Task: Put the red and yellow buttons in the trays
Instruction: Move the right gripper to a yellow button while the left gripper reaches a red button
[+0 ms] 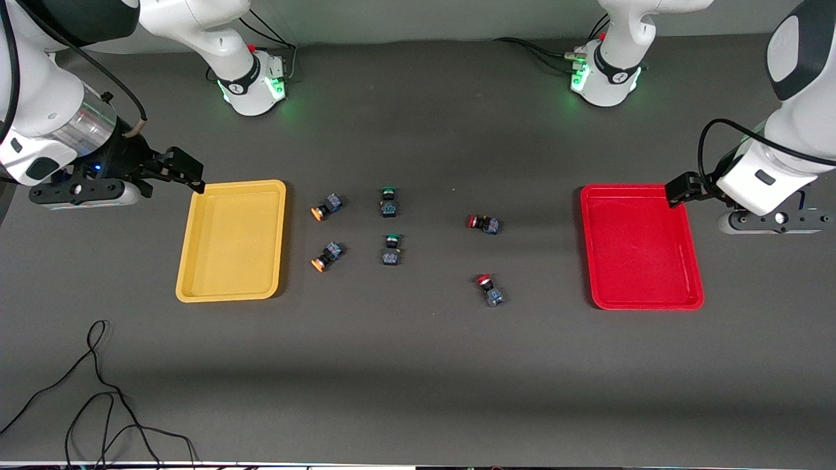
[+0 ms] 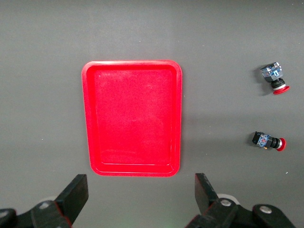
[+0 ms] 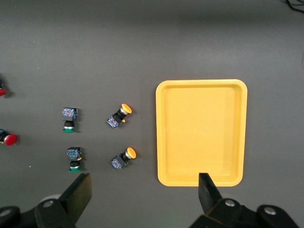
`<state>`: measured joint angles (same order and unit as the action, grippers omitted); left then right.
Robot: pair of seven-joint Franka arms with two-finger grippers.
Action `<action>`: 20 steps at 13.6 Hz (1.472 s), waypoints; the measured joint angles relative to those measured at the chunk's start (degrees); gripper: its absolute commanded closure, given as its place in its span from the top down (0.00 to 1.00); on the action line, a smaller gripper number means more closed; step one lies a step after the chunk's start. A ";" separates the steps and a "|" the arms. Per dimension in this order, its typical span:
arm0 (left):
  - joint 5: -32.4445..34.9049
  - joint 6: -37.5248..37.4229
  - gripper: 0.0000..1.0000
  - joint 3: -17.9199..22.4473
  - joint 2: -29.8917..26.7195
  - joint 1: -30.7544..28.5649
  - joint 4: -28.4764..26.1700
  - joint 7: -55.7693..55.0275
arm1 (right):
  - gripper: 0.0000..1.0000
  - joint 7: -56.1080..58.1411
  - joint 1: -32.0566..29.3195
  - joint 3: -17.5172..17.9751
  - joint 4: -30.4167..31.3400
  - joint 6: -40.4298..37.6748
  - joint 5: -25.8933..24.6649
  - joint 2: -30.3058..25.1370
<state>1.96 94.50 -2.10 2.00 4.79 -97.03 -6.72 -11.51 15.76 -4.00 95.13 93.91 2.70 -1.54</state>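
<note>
A yellow tray [image 1: 232, 241] [image 3: 202, 133] lies toward the right arm's end of the table and a red tray [image 1: 640, 248] [image 2: 133, 118] toward the left arm's end; nothing lies in either. Between them, two yellow buttons [image 1: 325, 207] [image 1: 326, 255] lie beside the yellow tray, also seen in the right wrist view [image 3: 119, 115] [image 3: 123, 158]. Two red buttons [image 1: 483, 224] [image 1: 490, 290] [image 2: 274, 78] [image 2: 268, 141] lie closer to the red tray. My right gripper [image 1: 171, 177] [image 3: 142, 190] hangs open by the yellow tray's corner. Over the red tray's corner my left gripper [image 1: 686, 190] [image 2: 140, 190] is open too, holding nothing.
Two green-capped switches [image 1: 389, 201] [image 1: 392, 249] [image 3: 69, 118] lie on the table between the yellow and the red buttons. A black cable [image 1: 98, 391] trails over the table nearest the front camera at the right arm's end. The arm bases [image 1: 251, 78] [image 1: 604, 75] stand farthest from the camera.
</note>
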 measured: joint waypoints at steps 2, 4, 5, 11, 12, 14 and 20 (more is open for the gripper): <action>-0.03 0.06 1.00 -0.04 0.12 0.00 0.00 0.02 | 1.00 0.00 0.00 0.00 0.00 -0.87 -0.01 0.01; -0.04 0.07 1.00 -0.20 0.29 0.02 0.00 0.03 | 1.00 0.00 0.00 -0.05 0.00 -1.11 -0.06 0.06; -0.05 0.10 1.00 -0.27 0.36 0.04 0.00 0.03 | 1.00 0.00 -0.01 -0.17 0.00 -1.19 -0.06 0.08; -0.07 0.00 1.00 -0.24 0.42 0.03 -0.01 -0.04 | 1.00 1.67 3.78 -0.01 0.20 -1.76 -4.38 5.87; -0.17 -0.12 1.00 -0.29 0.43 0.04 -0.10 -0.04 | 1.00 3.50 4.09 -0.02 0.31 -1.97 -4.66 6.88; -0.99 0.57 1.00 -0.55 0.73 0.27 -1.87 -0.04 | 1.00 3.39 4.05 -0.32 1.02 -3.58 -4.07 7.72; -5.71 20.98 1.00 -1.40 7.36 8.42 -15.05 -13.97 | 1.00 -26.03 9.74 -0.05 12.84 2.11 3.63 5.28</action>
<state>-3.75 115.47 -3.50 9.36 13.21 -112.08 -20.69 -37.54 25.50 -4.05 107.97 96.01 6.34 3.74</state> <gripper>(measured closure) 0.000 0.000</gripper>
